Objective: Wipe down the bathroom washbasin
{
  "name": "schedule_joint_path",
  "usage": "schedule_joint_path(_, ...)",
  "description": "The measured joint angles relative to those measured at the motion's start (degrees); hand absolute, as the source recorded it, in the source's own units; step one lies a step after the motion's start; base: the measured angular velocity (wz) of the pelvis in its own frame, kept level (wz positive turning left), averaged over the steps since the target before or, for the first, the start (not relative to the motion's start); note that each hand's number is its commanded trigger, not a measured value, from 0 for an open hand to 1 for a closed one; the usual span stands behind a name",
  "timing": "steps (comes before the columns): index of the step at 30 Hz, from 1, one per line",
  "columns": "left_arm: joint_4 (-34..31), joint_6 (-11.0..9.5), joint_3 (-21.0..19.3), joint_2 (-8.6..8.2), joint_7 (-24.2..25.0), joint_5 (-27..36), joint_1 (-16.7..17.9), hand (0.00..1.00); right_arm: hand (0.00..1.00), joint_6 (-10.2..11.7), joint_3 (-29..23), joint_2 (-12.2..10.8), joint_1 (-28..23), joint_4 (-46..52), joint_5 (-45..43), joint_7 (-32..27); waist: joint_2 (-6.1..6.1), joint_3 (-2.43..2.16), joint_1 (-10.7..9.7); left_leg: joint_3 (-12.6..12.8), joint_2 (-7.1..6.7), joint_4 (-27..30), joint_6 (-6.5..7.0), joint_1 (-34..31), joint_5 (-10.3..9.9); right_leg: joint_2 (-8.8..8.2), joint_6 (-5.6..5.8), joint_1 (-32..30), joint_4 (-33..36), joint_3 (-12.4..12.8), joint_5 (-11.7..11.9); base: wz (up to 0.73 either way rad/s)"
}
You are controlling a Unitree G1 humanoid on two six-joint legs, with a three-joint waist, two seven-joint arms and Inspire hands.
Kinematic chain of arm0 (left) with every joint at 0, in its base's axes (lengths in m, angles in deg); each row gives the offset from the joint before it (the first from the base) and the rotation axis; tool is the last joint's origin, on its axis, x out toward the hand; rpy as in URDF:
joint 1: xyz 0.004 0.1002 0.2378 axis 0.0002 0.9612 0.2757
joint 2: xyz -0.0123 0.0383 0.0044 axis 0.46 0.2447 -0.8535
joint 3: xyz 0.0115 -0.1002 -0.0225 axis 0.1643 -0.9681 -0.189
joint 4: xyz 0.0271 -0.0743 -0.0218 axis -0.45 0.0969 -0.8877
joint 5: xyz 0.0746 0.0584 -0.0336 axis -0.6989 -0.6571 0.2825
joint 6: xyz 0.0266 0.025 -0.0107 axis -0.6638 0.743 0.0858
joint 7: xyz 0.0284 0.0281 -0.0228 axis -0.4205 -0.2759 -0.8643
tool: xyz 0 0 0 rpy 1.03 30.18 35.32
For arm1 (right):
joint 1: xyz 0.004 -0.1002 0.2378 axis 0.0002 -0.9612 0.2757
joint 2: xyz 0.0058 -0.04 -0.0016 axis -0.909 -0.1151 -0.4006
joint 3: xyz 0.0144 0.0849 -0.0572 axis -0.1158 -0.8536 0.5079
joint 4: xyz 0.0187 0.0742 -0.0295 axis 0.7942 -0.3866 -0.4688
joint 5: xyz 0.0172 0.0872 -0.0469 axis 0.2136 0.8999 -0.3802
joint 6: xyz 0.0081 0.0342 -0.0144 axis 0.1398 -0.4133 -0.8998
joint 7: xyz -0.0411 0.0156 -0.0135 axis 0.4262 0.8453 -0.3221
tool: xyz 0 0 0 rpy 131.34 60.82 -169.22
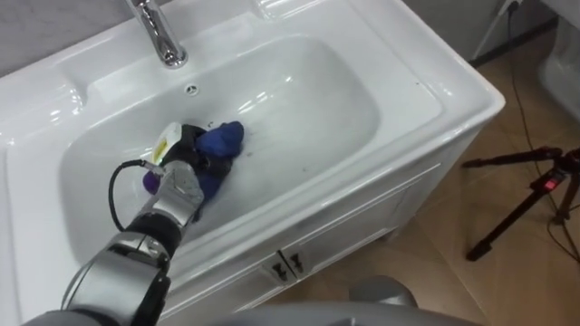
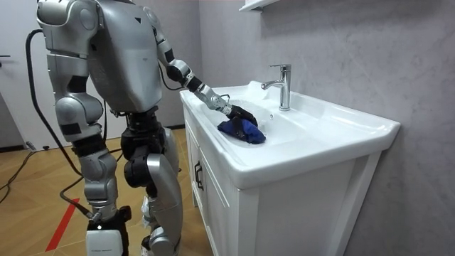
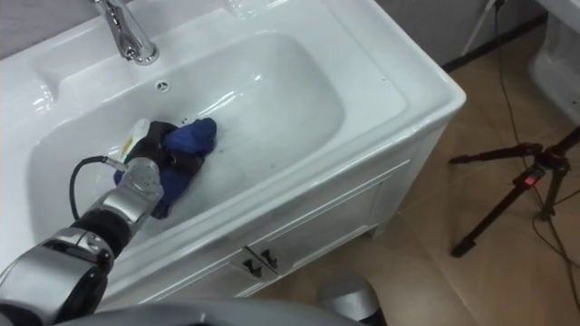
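Observation:
A white basin is set in a white vanity, with a chrome tap at its back rim. A crumpled blue cloth lies on the basin floor, left of centre. My left hand reaches down into the basin from the lower left and is shut on the near part of the cloth. In the room view I stand at the vanity's front, and the left hand holds the cloth just inside the front rim.
The vanity has cabinet doors with small handles under the front edge. A black tripod and a cable stand on the wooden floor to the right. A grey wall runs behind the tap.

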Motion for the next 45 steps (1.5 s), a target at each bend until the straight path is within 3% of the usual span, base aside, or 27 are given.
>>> schedule_joint_path(7,-0.14,-0.91,0.18,-0.35,0.0,3.49,-0.38,1.0,0.0,-1.27,0.0,-0.43,0.16,0.07,-0.09,0.01,-0.05,0.0,-0.6,0.31,0.01,0.12,0.0,-0.6,0.0,-0.01,-0.09,-1.09,0.73,0.04,-0.11,-0.01)
schedule_joint_path(14,-0.07,-0.8,2.91,-0.86,-2.29,4.58,-1.46,1.0,0.0,-1.35,0.17,-0.44,0.26,0.02,2.24,0.31,-0.07,-0.02,-1.97,1.0,-0.08,0.34,0.0,-1.34,0.0,-0.24,-0.15,-2.32,1.57,0.06,-0.23,-0.03)
schedule_joint_path(24,-0.05,1.3,4.04,-0.92,-2.43,4.6,-3.0,1.0,0.0,-2.04,0.63,-0.49,1.22,-0.31,2.35,1.88,-0.09,-0.01,-3.73,1.64,-0.27,1.37,0.03,-2.64,0.02,-0.79,0.22,-2.55,1.36,-0.31,-0.3,0.06)
schedule_joint_path(29,-0.18,1.43,6.79,-2.64,-1.59,4.53,-5.51,1.0,0.0,-1.94,2.49,-0.41,2.39,-0.63,2.3,2.4,0.12,-0.07,-4.42,1.62,-0.2,1.8,0.1,-3.62,0.06,-0.98,0.31,-2.48,0.63,-1.01,0.16,0.06)
schedule_joint_path(34,-1.92,0.63,11.98,-6.27,1.56,2.41,-9.38,1.0,0.0,-0.57,3.54,-0.07,4.7,-2.68,1.98,2.49,0.81,0.13,-4.83,2.57,0.03,1.76,0.12,-4.28,0.07,-0.79,0.18,-3.32,0.74,-0.77,0.21,-0.04)
schedule_joint_path(37,-2.16,0.61,13.13,-6.44,2.47,2.01,-10.09,1.0,0.0,0.31,4.53,0.47,5.07,-2.77,1.58,3.51,0.98,0.15,-4.84,3.78,0.1,1.75,0.14,-4.17,0.08,-0.81,0.18,-3.28,0.65,-0.65,0.21,0.0)
schedule_joint_path(45,-2.38,-0.02,13.12,-6.31,3.06,1.63,-10.14,1.0,0.0,0.54,4.55,0.61,5.21,-2.71,1.73,3.61,1.74,0.32,-4.79,3.94,0.08,1.74,0.14,-4.4,0.08,-0.84,0.28,-3.17,-0.29,-0.62,0.72,0.0)
